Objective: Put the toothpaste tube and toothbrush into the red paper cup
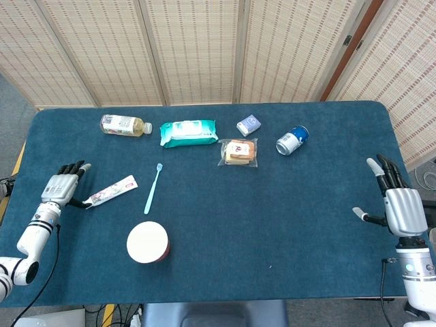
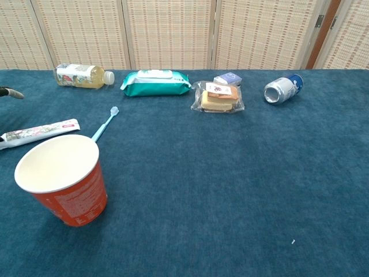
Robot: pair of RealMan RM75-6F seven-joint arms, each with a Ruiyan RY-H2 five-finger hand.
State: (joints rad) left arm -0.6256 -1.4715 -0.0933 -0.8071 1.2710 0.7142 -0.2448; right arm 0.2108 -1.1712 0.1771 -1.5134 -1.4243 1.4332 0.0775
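Blue table (image 1: 306, 225): only head view shows right robot hand (image 1: 397, 208).

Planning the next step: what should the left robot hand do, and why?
Probably bring the left robot hand onto the toothpaste tube and grip it. The tube lies flat beside the open fingers, unheld, and the red cup stands upright and empty.

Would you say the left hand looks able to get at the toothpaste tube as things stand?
Probably yes. The left hand is open right beside the toothpaste tube, which lies flat on the table with nothing between them; the toothbrush and cup sit further in.
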